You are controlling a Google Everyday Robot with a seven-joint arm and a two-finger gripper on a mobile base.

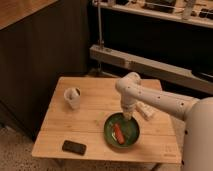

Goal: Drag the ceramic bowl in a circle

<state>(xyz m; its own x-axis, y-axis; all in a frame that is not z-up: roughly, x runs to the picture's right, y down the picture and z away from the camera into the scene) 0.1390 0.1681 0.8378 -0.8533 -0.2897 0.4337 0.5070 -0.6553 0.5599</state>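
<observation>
The ceramic bowl (121, 133) is a round, shallow, dark green dish on the wooden table (90, 112), toward the front right. An orange-red oblong thing (118, 133) lies inside it. My gripper (128, 117) comes down from the white arm (150, 97) and sits at the bowl's far rim, touching or just inside it.
A small white mug (73, 97) stands at the table's left. A black phone (74, 147) lies near the front left edge. A pale oblong object (145, 110) lies right of the arm. A dark cabinet and a metal rail stand behind the table.
</observation>
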